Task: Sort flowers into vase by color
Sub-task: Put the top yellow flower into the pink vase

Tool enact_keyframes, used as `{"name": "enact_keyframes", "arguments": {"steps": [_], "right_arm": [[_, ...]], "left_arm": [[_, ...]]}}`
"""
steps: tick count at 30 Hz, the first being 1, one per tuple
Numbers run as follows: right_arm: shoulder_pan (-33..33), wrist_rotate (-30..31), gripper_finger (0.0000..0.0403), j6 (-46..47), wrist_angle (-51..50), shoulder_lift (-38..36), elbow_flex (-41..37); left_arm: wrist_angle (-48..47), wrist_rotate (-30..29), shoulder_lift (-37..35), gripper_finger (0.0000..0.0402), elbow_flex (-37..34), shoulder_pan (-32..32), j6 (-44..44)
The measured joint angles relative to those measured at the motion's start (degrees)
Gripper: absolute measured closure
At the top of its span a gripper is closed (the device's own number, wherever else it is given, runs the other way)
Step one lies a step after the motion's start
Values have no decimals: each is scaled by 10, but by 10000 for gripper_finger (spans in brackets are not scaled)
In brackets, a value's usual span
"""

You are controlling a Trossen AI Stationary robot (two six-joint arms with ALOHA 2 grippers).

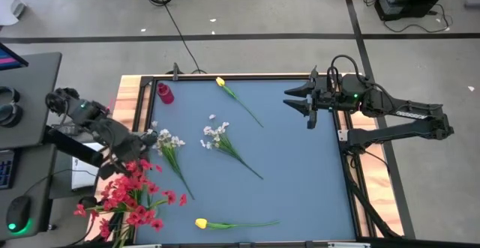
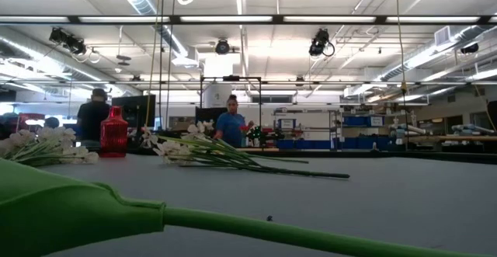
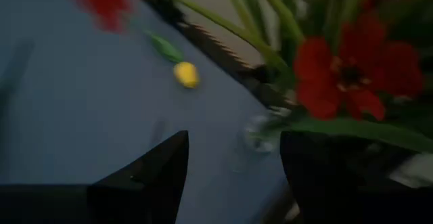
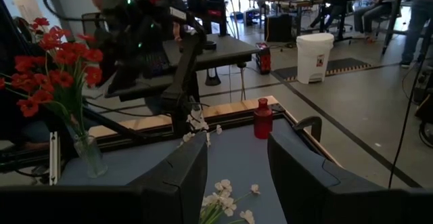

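Red vase (image 1: 164,93): small, stands upright near the table's far left corner, empty as far as the high view shows; nothing touches it. In the low view it stands behind the white sprays.

Red flowers (image 1: 131,194): a bunch standing in a clear glass vase (image 4: 90,156) at the table's left near edge, blossoms spreading over the blue mat (image 1: 300,165).

White sprays: two, lying flat on the mat. One (image 1: 169,143) is just beside the red bunch, its stem running toward the near edge; the other (image 1: 219,138) lies near the mat's middle, stem angled toward the right.

Yellow tulips: two, lying flat. One (image 1: 220,82) is at the far edge, stem running toward the centre; the other (image 1: 201,223) is along the near edge, stem pointing right.

Left gripper (image 3: 233,170): at the left edge beside the red bunch, fingers spread apart, gripping nothing that can be seen; a red blossom and the glass vase lie close ahead of it.

Right gripper (image 1: 294,100): above the far right part of the mat, pointing left, fingers parted, empty, well apart from every flower.

Background, low view: two people (image 2: 231,125) standing in the room beyond the table.
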Motion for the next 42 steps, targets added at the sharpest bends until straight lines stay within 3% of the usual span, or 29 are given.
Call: {"name": "enact_keyframes", "arguments": {"steps": [8,13,16,21,26,31,36,42], "right_arm": [[0,0,239,0,0,0,0],[0,0,239,0,0,0,0],[0,0,239,0,0,0,0],[0,0,239,0,0,0,0],[0,0,239,0,0,0,0],[0,0,239,0,0,0,0],[0,0,239,1,14,0,0],[0,0,239,1,14,0,0]], "left_arm": [[-58,-205,-2,165,83,3,15],[-44,-273,-3,185,52,33,-5],[12,-273,-2,197,0,78,-8],[131,-205,27,202,-69,185,-28],[234,-165,94,202,-84,307,-74],[263,-164,166,202,-84,405,-179],[244,-164,220,202,-85,450,-319],[239,-160,238,202,-85,451,-375]]}}
